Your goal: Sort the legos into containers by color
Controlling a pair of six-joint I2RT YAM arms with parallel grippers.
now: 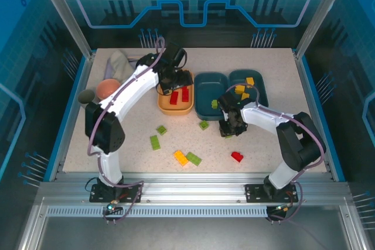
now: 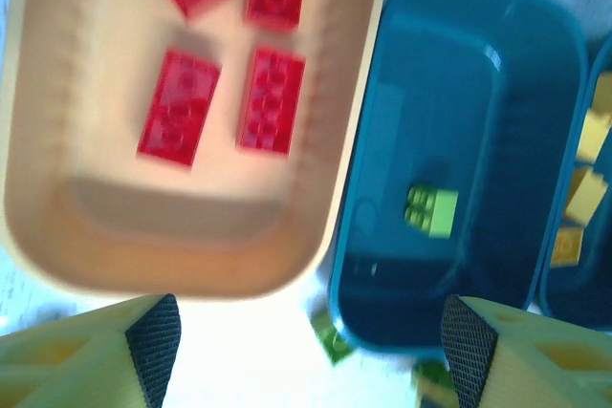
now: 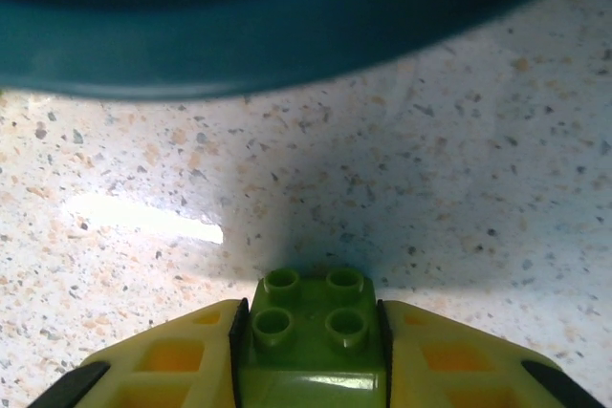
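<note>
My right gripper (image 3: 311,336) is shut on a lime green lego (image 3: 311,327), studs forward, low over the speckled table just in front of a dark teal tray's wall (image 3: 287,35); from above this gripper (image 1: 229,128) sits below the two teal trays. My left gripper (image 2: 311,346) hangs open and empty over the light orange tray (image 2: 354,169), which holds several red bricks (image 2: 273,102). The middle teal tray (image 2: 459,74) holds one green brick (image 2: 430,210). The right teal tray (image 1: 262,99) holds yellow bricks (image 1: 240,89).
Loose legos lie on the near table: green ones (image 1: 154,142) (image 1: 161,129) (image 1: 203,125) (image 1: 193,158), an orange one (image 1: 181,157) and a red one (image 1: 237,156). A pink cup (image 1: 107,89), a grey cup (image 1: 87,96) and a pale bundle (image 1: 120,62) stand at the back left.
</note>
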